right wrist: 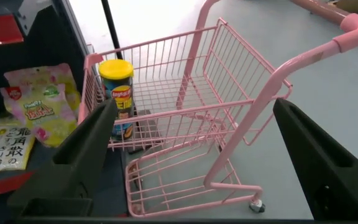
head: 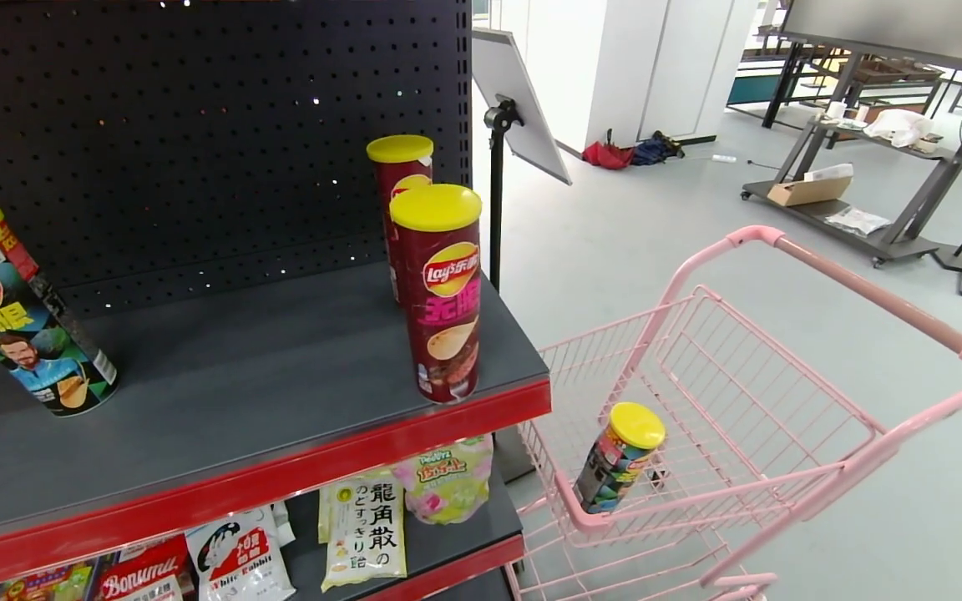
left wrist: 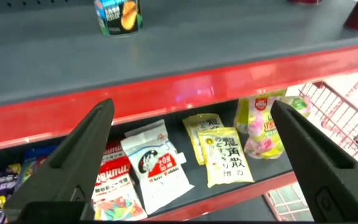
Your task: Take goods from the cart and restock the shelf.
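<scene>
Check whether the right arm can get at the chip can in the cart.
Probably yes. The right gripper is open above the pink cart, whose basket is open-topped. The chip can stands lid up in a corner, nothing over it, though the wire walls there may crowd a finger.

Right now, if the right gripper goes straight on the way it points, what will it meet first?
Probably the pink cart: the open right gripper aims at its wire basket, near the upper rim. The chips can stands inside, to one side of that line. Depth is unclear.
</scene>
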Controlling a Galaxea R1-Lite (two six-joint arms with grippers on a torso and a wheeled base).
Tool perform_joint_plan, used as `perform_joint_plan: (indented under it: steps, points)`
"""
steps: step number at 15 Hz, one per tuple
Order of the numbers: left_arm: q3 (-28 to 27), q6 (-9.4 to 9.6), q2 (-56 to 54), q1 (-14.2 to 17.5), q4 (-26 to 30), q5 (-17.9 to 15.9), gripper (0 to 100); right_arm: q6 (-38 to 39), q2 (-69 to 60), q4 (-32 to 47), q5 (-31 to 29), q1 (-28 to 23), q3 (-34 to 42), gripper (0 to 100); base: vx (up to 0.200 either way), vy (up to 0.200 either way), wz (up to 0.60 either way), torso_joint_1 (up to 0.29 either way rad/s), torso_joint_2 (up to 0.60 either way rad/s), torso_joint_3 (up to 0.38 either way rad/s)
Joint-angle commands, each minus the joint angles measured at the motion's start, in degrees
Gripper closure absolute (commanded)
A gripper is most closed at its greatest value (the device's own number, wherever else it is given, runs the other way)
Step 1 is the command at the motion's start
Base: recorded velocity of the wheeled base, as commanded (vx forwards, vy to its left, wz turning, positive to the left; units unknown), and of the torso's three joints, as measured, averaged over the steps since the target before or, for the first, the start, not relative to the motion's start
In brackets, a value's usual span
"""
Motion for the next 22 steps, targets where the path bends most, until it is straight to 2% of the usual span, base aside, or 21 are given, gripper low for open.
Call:
perform_joint_plan:
  steps: [1, 6, 11, 12, 13, 14, 15, 16, 17, 18, 19, 21, 22]
  points:
    - [0.0, -0.02, 0.0, 0.0, 0.0, 0.0, 0, 0.0, 0.0, 0.0, 0.0, 0.0, 0.0, 0, 0.0, 0.0, 0.0, -0.144, 0.37, 0.217]
    - [0.0, -0.02, 0.0, 0.0, 0.0, 0.0, 0, 0.1, 0.0, 0.0, 0.0, 0.0, 0.0, 0, 0.0, 0.0, 0.0, -0.15, 0.39, 0.239]
    - [0.0, -0.02, 0.0, 0.0, 0.0, 0.0, 0, -0.4, 2.4, 0.0, 0.0, 0.0, 0.0, 0, 0.0, 0.0, 0.0, -0.031, 0.08, 0.052]
    - [0.0, -0.02, 0.0, 0.0, 0.0, 0.0, 0, 0.2, 6.5, -0.9, 0.7, 0.4, -4.5, 0, 0.0, 0.0, 0.0, 0.0, 0.0, 0.0]
    - [0.0, -0.02, 0.0, 0.0, 0.0, 0.0, 0, 4.1, 20.4, -1.5, 0.7, 1.0, -16.5, 0, 0.0, 0.0, 0.0, 0.0, 0.0, 0.0]
    - [0.0, -0.02, 0.0, 0.0, 0.0, 0.1, 0, 14.2, 34.3, -1.9, 1.0, 1.2, -31.2, 0, 0.0, 0.0, 0.0, 0.0, 0.0, 0.0]
    - [0.0, -0.02, 0.0, 0.0, 0.0, 0.0, 0, 12.6, 41.4, -2.1, 3.4, 2.8, -34.5, 0, 0.0, 0.0, 0.0, 0.0, 0.0, 0.0]
    - [0.0, -0.02, 0.0, 0.0, 0.0, 0.0, 0, 9.7, 46.6, -4.1, 3.8, 6.3, -30.2, 0, 0.0, 0.0, 0.0, 0.0, 0.0, 0.0]
    - [0.0, -0.02, 0.0, 0.0, 0.0, 0.2, 0, 8.9, 52.1, -11.2, 3.8, 9.1, -24.3, 0, 0.0, 0.0, 0.0, 0.0, 0.0, 0.0]
    - [0.0, -0.02, 0.0, 0.0, 0.0, 0.2, 0, 9.2, 56.7, -17.1, 3.7, 9.6, -21.4, 0, 0.0, 0.0, 0.0, 0.0, 0.0, 0.0]
    - [0.0, -0.02, 0.0, 0.0, 0.0, 0.3, 0, 9.2, 69.8, -34.2, 3.8, 9.8, -15.9, 0, 0.0, 0.0, 0.0, 0.0, 0.0, 0.0]
    - [0.0, -0.02, 0.0, 0.0, 0.0, 0.3, 0, 9.4, 85.9, -51.5, 3.8, 9.9, -14.1, 0, 0.0, 0.0, 0.0, 0.0, 0.0, 0.0]
    - [0.0, -0.02, 0.0, 0.0, 0.0, 0.3, 0, 9.4, 91.8, -57.7, 3.9, 9.9, -14.0, 0, 0.0, 0.0, 0.0, 0.0, 0.0, 0.0]
